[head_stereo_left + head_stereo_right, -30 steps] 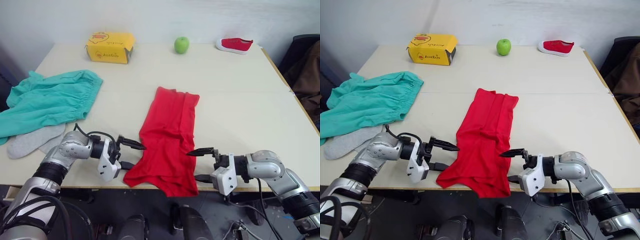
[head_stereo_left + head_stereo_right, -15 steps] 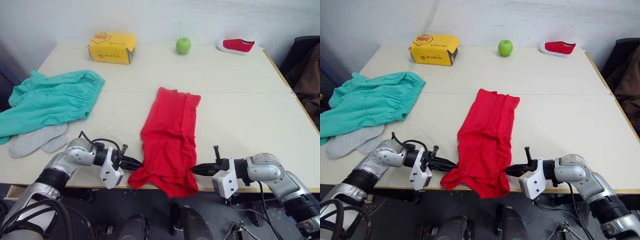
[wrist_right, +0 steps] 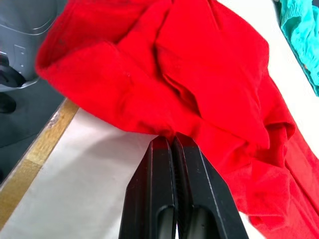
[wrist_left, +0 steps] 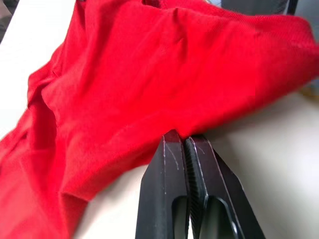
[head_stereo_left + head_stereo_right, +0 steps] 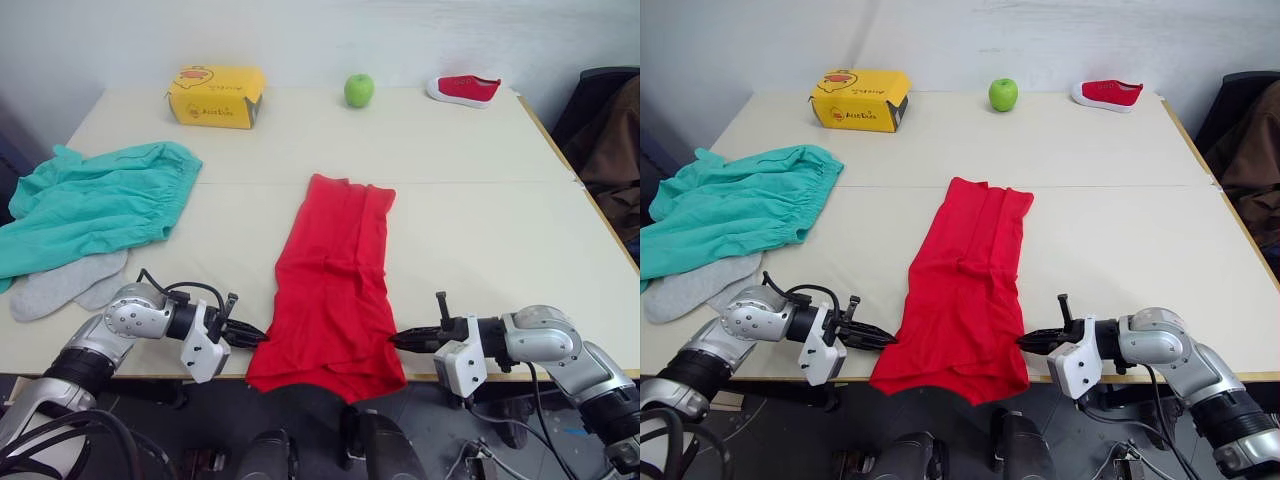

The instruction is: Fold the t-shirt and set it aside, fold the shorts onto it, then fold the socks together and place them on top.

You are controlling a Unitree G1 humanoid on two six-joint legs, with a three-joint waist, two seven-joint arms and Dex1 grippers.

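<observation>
A: Log the table, left to right. What lay at the far left?

B: The shorts (image 5: 95, 203) were spread flat at the left edge of the table (image 5: 480, 200), waistband toward the middle. The socks (image 5: 62, 285) lay just in front of them, partly tucked under the teal cloth, close to the near edge.

A: And the left gripper (image 5: 258, 336)?

B: It was low over the near edge, pointing toward the centre. Its fingers (image 4: 175, 164) were pressed together, tips at the left bottom hem of the t-shirt (image 5: 335, 280). The left wrist view showed the tips meeting the red cloth's edge, but I could not tell whether any fabric was pinched between them.

A: Position of the shirt?

B: Centre of the table, folded into a long narrow strip running from mid-table to the near edge, its bottom end hanging slightly over that edge. It lay well apart from the shorts.

A: Right side?

B: The right gripper (image 5: 398, 341) mirrored the other, pointing inward at the shirt's right bottom hem. Its fingers (image 3: 164, 164) were clenched flat against each other, tips touching the cloth's fold. Again, a grip on fabric could not be confirmed.

A: Back row?

B: A yellow box (image 5: 216, 95) at back left, a green apple (image 5: 359, 90) at back centre, a red shoe (image 5: 462, 88) at back right. Dark fabric (image 5: 610, 140) sat off the table's right edge.
</observation>
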